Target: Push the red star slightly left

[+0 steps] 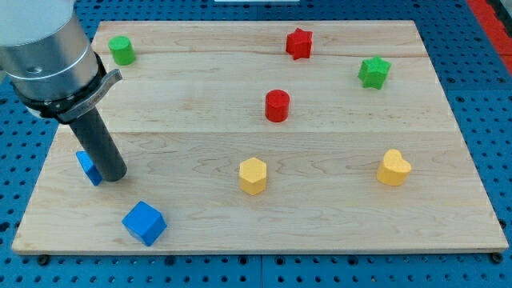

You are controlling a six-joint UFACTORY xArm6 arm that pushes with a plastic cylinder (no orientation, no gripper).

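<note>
**Red star is way off from where the rod's parked**

Wooden surface [448,160], bunch of little blocks on it, and the arm is sitting at the near-left corner. No gripper on this rig, so there's nothing to be spread or pressed together, just a dark rod, and the tip [114,176] is down right against a small blue block [86,167], partly hiding it. A blue cube [144,222] sits just nearer and to the right of that.

The red star [299,43] is at the far edge, a bit right of centre, well apart from the tip. Nothing is touching it.

What I'd worry about:

- Tip has to get round to the star's right side. A straight diagonal run looks like it passes close to the red cylinder [277,105], which could get clipped and shoved.
- Pulling away carelessly could drag that small blue block along.
- Star is near the far rim, so an off-centre contact might spin it or nudge it off the surface instead of left.
- "Slightly" is the catch. Overshoot and it heads toward the green cylinder [122,50].

Green star [374,72], yellow hexagon [253,175] and yellow heart [394,168] look safely out of the way.
</note>
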